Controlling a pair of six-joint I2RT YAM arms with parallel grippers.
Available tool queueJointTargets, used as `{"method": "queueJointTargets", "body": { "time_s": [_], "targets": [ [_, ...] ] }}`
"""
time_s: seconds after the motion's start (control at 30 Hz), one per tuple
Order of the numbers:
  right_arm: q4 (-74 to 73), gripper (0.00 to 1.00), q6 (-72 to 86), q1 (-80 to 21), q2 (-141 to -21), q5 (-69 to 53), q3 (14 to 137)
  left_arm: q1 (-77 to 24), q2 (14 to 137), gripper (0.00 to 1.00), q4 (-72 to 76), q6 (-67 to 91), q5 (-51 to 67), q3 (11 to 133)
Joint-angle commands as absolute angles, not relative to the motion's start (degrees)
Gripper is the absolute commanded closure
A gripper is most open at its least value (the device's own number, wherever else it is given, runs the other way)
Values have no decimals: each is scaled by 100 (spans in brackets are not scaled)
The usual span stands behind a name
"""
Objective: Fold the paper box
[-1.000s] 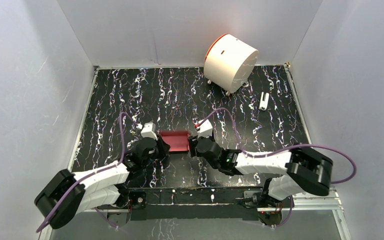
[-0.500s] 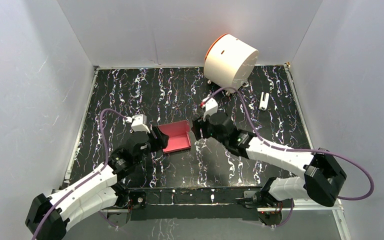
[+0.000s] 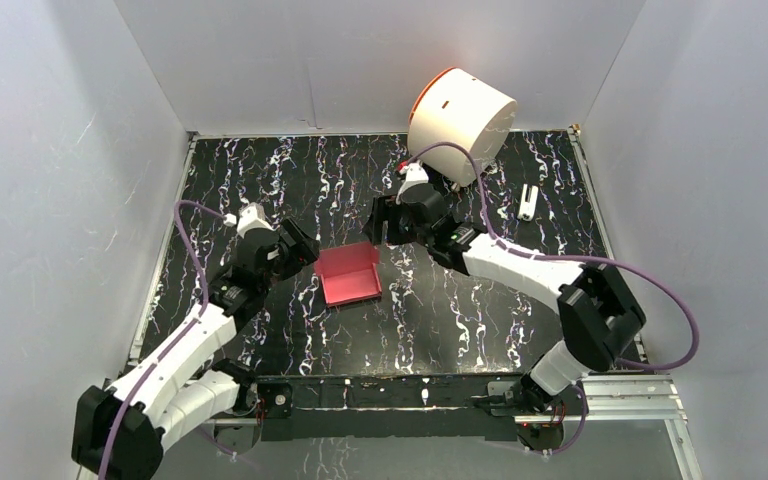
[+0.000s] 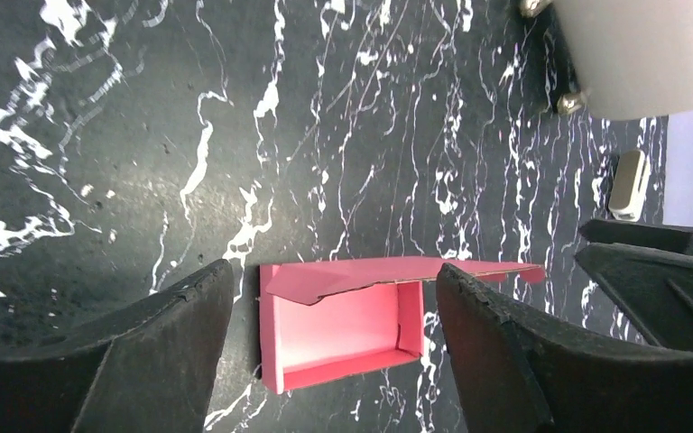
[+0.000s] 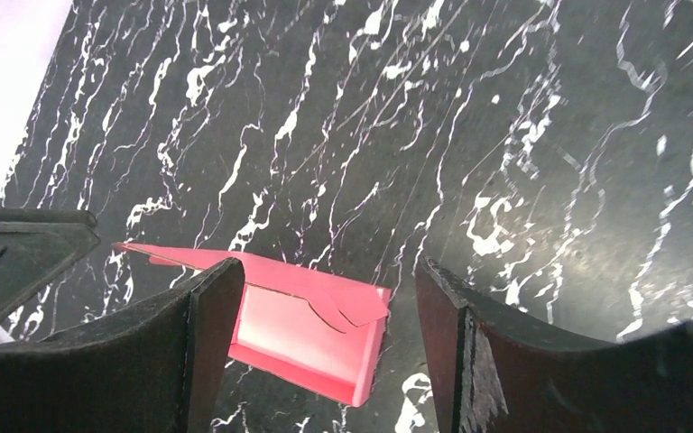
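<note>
The pink-red paper box [image 3: 350,273] lies on the black marbled table as a shallow open tray. Its lid flap [image 4: 388,273] stands half raised along the far side. My left gripper [image 3: 298,247] hangs open just left of the box, clear of it. In the left wrist view the box [image 4: 338,329] shows below and between the spread fingers [image 4: 158,352]. My right gripper [image 3: 384,221] hovers open past the box's far right corner, with nothing in it. The right wrist view looks down on the box [image 5: 311,338] between its fingers [image 5: 203,325].
A large white cylinder with an orange rim [image 3: 460,122] lies at the back, on small casters [image 4: 570,101]. A small white object [image 3: 528,201] rests near the right edge. Grey walls close in the table on three sides.
Both grippers have drawn back from the box's sides, the left toward the left, the right toward the back. The left jaws opened and let go; the box now lies free.
</note>
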State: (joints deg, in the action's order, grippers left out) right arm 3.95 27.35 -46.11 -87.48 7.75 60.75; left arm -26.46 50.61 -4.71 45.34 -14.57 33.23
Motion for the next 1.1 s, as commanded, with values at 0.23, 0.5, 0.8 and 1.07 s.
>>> {"method": "queueJointTargets", "body": {
  "time_s": [0.23, 0.5, 0.8, 1.07],
  "targets": [
    [1256, 31, 4267, -4562, -9069, 53, 5655, -2280, 5638, 23, 418, 5309, -10, 3073],
    [1776, 34, 4773, -4562, -9070, -321, 5265, -2261, 5847, 26, 756, 5672, 640, 2943],
    [2273, 42, 5036, -4562, -9226, -632, 5063, -2260, 5917, 30, 1229, 5968, 949, 2765],
    [2658, 51, 5107, -4591, -9310, -695, 4908, -2259, 5997, 35, 1711, 6233, 1105, 2582]
  ]
}}
